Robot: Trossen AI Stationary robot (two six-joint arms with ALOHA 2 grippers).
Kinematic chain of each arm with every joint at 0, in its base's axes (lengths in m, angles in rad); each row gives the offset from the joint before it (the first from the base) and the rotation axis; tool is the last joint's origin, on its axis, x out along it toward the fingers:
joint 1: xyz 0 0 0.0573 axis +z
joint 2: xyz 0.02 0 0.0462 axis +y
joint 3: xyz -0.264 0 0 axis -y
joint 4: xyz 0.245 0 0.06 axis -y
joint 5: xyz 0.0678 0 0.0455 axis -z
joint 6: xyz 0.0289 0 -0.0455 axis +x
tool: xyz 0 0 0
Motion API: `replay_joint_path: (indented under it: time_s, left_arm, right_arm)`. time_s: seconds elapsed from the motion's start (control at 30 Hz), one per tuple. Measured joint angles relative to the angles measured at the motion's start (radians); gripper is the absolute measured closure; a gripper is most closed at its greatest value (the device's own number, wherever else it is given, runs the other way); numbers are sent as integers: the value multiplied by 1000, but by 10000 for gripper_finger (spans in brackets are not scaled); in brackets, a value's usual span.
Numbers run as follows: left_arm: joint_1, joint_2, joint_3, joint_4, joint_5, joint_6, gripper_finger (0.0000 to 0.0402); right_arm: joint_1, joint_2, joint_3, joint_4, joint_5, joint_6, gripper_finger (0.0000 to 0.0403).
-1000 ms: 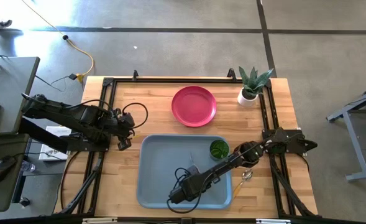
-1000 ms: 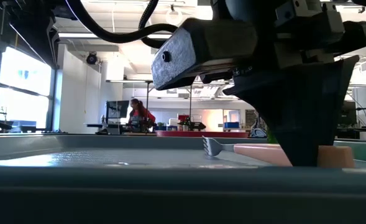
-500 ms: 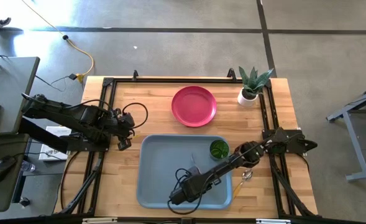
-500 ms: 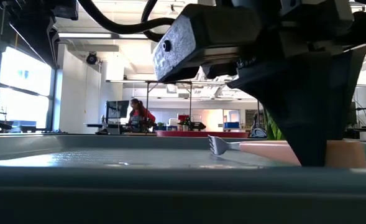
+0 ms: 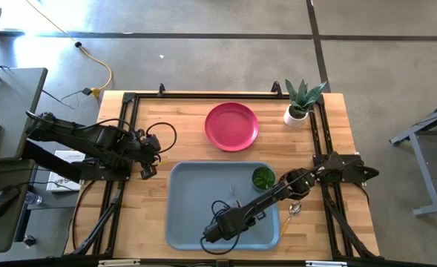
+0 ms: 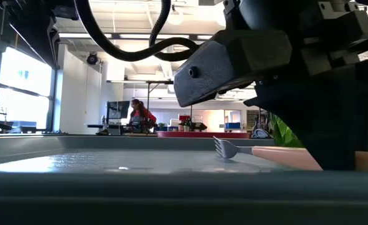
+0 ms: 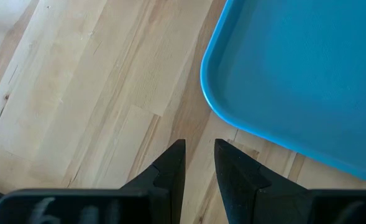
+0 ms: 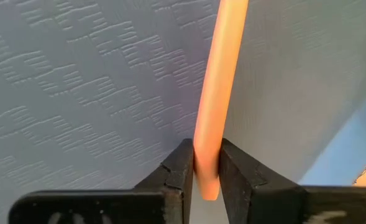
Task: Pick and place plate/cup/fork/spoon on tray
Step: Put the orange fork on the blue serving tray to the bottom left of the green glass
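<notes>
The fork [image 6: 233, 150] lies in the grey-blue tray [image 5: 192, 208], its tines pointing toward the table's far side and a little left. My right gripper [image 5: 222, 222] stands over the tray's near part, its fingers closed on the orange-tan handle [image 8: 217, 93]. The green cup [image 5: 262, 178] stands in the tray's far right corner. The pink-red plate [image 5: 232, 126] rests on the table beyond the tray. On the table right of the tray lies the spoon [image 5: 294, 211]. My left gripper [image 7: 199, 155] hangs open over bare wood by the tray's far left corner [image 7: 217, 93], holding nothing. My right gripper pinches the fork's handle near its free end [image 8: 206, 163] between its two fingers [image 8: 181, 168]. The fingers come steeply from above and lie across the handle. The fork lies nearly level, with its tines [image 6: 223, 149] down on the tray floor.
A white pot with a green plant [image 5: 301, 104] stands at the table's far right. Black rails [image 5: 129, 133] run along the table's left and right sides. A person [image 6: 140, 115] shows far off in the room behind.
My right gripper has tipped a little where it stands, and the fork's tines have slid a short way along the tray floor toward the table's right.
</notes>
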Motion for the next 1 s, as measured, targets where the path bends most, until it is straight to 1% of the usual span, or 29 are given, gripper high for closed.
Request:
replay_joint_path:
  time_s: [0.4,0.7,1.0]
  left_arm:
    - [0,0,0,0,0,0,326]
    - [0,0,0,0,0,0,326]
    - [0,0,0,0,0,34,326]
  right_arm:
    - [-1,1,29,5,-1,0,347]
    - [-7,2,28,4,-6,-1,324]
    - [-14,-4,28,5,-18,-6,282]
